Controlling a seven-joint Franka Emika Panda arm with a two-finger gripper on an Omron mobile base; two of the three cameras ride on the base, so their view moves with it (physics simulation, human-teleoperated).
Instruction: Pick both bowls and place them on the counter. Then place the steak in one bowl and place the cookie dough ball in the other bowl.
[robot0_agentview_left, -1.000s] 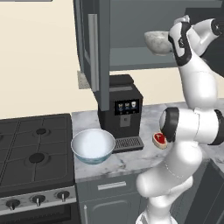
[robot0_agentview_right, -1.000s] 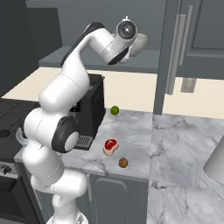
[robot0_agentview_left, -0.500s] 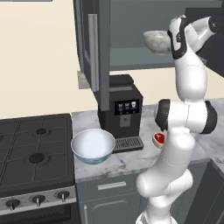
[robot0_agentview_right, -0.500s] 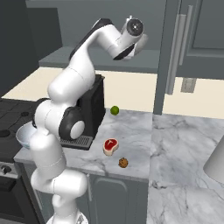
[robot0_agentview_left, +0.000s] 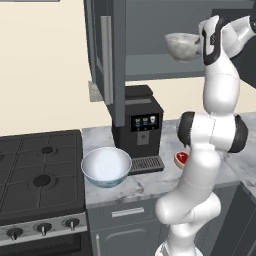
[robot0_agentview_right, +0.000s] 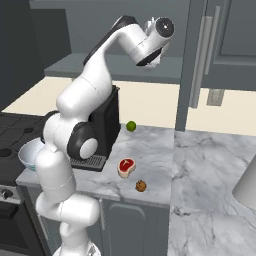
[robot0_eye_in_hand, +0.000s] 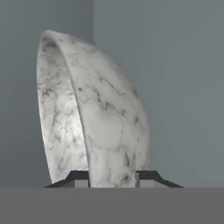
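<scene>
We find the end effector (robot0_eye_in_hand: 112, 178) closed on the rim of the grey bowl (robot0_eye_in_hand: 94, 113), up at the cabinet shelf (robot0_agentview_left: 150, 67). The bite is thin, at the edge only; the bowl could pivot or slip when carried down to the desk (robot0_agentview_right: 155, 150). The white bowl (robot0_agentview_left: 106, 166), steak (robot0_agentview_right: 126, 166) and dough ball (robot0_agentview_right: 141, 186) sit on the desk. From the base views the fingers are hidden.

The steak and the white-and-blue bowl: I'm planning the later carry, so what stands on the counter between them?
The black coffee machine, its drip tray toward the steak, stands between it and the white-and-blue bowl, as the left base view shows.
</scene>
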